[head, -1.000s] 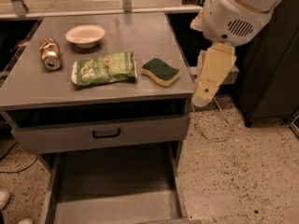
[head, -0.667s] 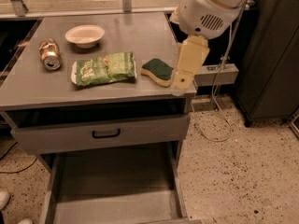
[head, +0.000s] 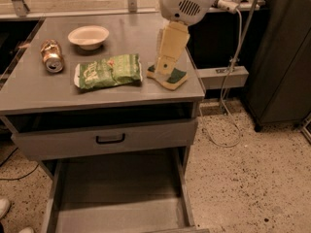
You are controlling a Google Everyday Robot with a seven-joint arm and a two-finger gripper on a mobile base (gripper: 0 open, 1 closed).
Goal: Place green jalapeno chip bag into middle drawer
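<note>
The green jalapeno chip bag [head: 109, 72] lies flat on the grey counter top [head: 39, 89], left of centre. My gripper [head: 165, 67] hangs from the white arm head over the counter's right side, right of the bag and apart from it, well above the green-and-yellow sponge [head: 171, 79], which it partly hides. The middle drawer [head: 116, 195] is pulled out at the bottom of the view, its grey floor bare.
A white bowl [head: 88, 35] and a tipped can [head: 52, 56] sit at the back left of the counter. A grey drawer front with a black handle [head: 110, 139] is above the open tray. A dark cabinet [head: 282, 57] and a cable stand to the right.
My arm has swung left, from beyond the counter's right edge to over the sponge. The bag, bowl, can and drawer have not moved.
</note>
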